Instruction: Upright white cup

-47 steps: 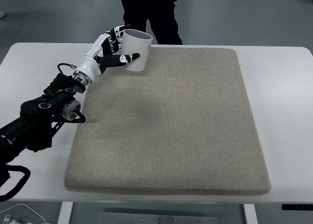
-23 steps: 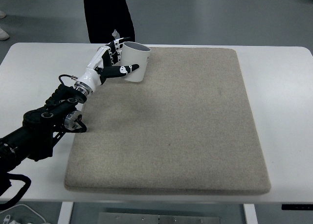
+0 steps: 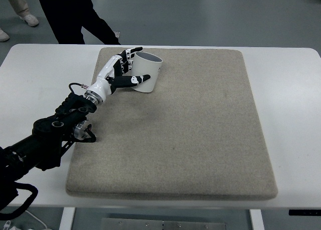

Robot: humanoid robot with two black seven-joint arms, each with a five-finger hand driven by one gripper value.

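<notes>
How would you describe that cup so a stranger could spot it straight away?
Start at the white table and the big beige mat that covers most of it. Near the mat's far left corner, the left hand grips a plain white cup, its open mouth facing up and away. It is the only loose thing on the mat.

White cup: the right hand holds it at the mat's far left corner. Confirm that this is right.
Not right. The left hand holds the white cup, coming in from the picture's left in the head view. It is at the far left corner of the mat.
</notes>
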